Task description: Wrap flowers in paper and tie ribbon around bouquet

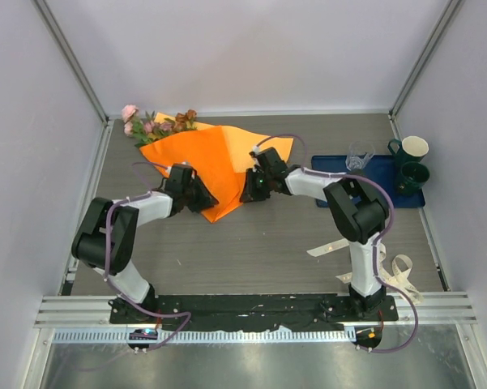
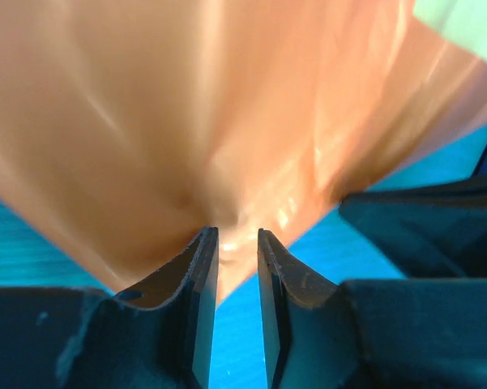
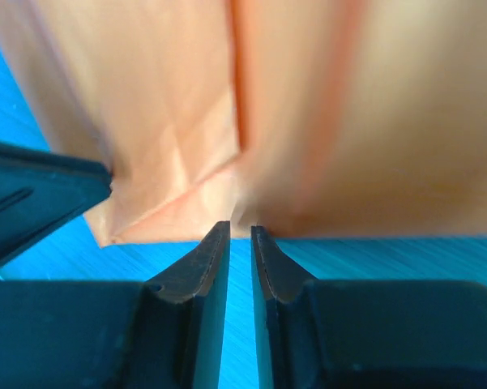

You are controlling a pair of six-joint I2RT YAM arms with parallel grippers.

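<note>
Flowers (image 1: 154,126) at back-left of the table (image 1: 251,259): pink and brownish blooms plus leaves poke out of the far-left corner of the paper (image 1: 219,158). Stems are hidden under it.

The paper is folded into a rough wedge lying flat. Its wide end is at the back and its point faces the arms, with a paler flap near the right side.

Left gripper (image 1: 209,201) sits low at the wedge's lower-left edge. In the left wrist view the tips (image 2: 237,235) sit a narrow slit apart. The paper's (image 2: 227,121) point is right at the gap, with table visible between the fingers (image 2: 198,284). Reads as slightly parted, not clamping.

Right gripper (image 1: 249,194) is at the lower-right edge, close to the left one. In its wrist view the tips (image 3: 240,227) are also a thin slit apart. The paper edge (image 3: 308,121) is just ahead of them and not pinched.

Ribbon (image 1: 331,246) lies loose on the table by the right arm's base, well apart from the paper.

Far right: blue tray (image 1: 381,182) with a clear glass (image 1: 359,156) and two dark green mugs (image 1: 412,148) (image 1: 413,177).
</note>
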